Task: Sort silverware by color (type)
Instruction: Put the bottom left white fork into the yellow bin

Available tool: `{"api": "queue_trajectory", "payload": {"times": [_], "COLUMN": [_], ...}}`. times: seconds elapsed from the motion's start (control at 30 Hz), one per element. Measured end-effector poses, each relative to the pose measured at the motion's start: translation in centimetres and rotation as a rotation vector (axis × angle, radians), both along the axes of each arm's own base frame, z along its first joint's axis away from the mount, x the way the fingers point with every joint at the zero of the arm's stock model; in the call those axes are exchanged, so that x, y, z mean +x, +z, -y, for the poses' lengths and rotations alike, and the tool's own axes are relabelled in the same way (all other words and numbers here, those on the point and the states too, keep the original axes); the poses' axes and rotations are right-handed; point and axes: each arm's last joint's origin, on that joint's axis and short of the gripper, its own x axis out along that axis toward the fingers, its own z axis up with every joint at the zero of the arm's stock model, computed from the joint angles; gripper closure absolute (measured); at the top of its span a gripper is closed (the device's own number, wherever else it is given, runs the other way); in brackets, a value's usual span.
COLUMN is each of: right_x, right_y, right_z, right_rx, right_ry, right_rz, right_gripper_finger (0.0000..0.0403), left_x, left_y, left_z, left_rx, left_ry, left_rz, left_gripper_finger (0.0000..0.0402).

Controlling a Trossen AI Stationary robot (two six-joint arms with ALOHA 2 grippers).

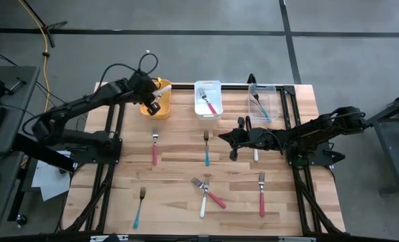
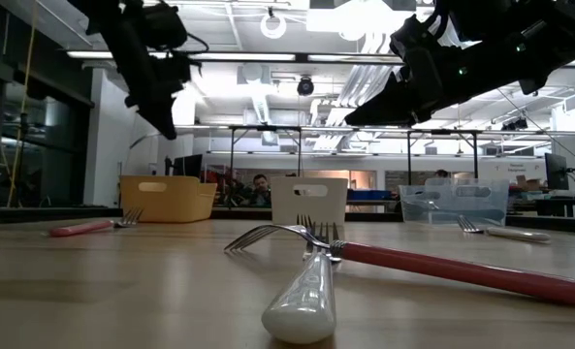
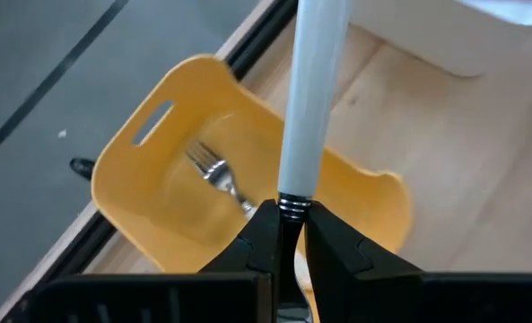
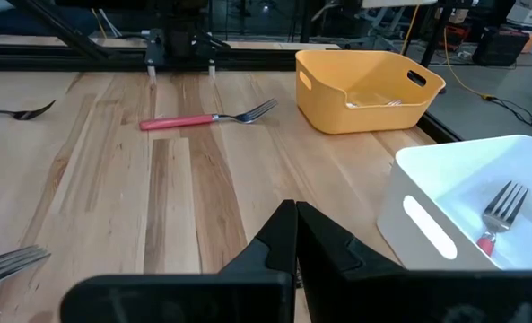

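3 bins (image 1: 208,99) in row at table's (image 1: 179,215) far edge; forks (image 1: 206,148) before them.

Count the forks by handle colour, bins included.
Red-handled forks: 4
Teal-handled forks: 3
White-handled forks: 3, counting the held white fork in the left tool
Fork in the yellow bin, handle hidden: 1
Total: 11
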Motion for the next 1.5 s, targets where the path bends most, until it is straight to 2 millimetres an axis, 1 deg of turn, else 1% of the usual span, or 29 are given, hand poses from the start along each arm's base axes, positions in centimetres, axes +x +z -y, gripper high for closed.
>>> {"api": "queue_trajectory", "payload": {"times": [0.23, 0.3, 0.5, 0.63, 0.7, 0.83, 0.93, 1.0, 1.1, 1.17, 1.37, 1.5], "right_x": [0.0, 0.0, 0.1, 0.1, 0.1, 0.0, -0.1, -0.2, -0.2, -0.2, -0.3, -0.2], "right_y": [0.0, 0.0, 0.5, 0.6, 0.6, 0.6, 0.6, 0.6, 0.5, 0.5, 0.5, 0.5], "right_z": [0.1, 0.3, 1.6, 2.7, 3.2, 4.1, 4.7, 5.1, 5.4, 5.5, 5.5, 5.4], "right_rx": [-0.025, -0.034, -0.040, -0.031, -0.017, -0.018, -0.026, -0.028, -0.028, -0.028, -0.028, -0.019], "right_ry": [0.005, 0.000, -0.053, -0.099, -0.122, -0.154, -0.176, -0.191, -0.204, -0.208, -0.209, -0.175], "right_rz": [-0.009, -0.006, 0.041, 0.052, 0.056, 0.056, 0.053, 0.050, 0.047, 0.047, 0.045, 0.041], "right_gripper_finger": [0.0403, 0.0403, 0.0403, 0.0403, 0.0403, 0.0403, 0.0403, 0.0403, 0.0403, 0.0403, 0.0403, 0.0403], "left_x": [0.0, 0.3, 1.2, 2.1, 2.5, 2.9, 3.0, 2.8, 2.2, 2.0, 1.0, 0.0], "left_y": [-1.0, -1.3, -1.8, -2.0, -2.1, -2.0, -2.1, -2.2, -2.7, -3.1, -5.7, -6.9], "left_z": [-1.2, -1.4, -2.6, -3.6, -3.8, -3.9, -3.7, -3.7, -3.5, -3.5, -3.5, -3.9], "left_rx": [-0.043, -0.044, -0.003, 0.056, 0.054, 0.043, 0.028, -0.005, -0.059, -0.064, -0.094, -0.100], "left_ry": [0.062, 0.071, 0.070, 0.032, -0.013, -0.107, -0.140, -0.098, 0.054, 0.130, 0.234, 0.295], "left_rz": [-0.020, -0.015, 0.018, 0.048, 0.073, 0.132, 0.134, 0.139, 0.103, 0.098, 0.141, 0.155], "left_gripper_finger": [0.0376, 0.0376, 0.0376, 0.0376, 0.0376, 0.0376, 0.0376, 0.0376, 0.0376, 0.0376, 0.0376, 0.0376]}}
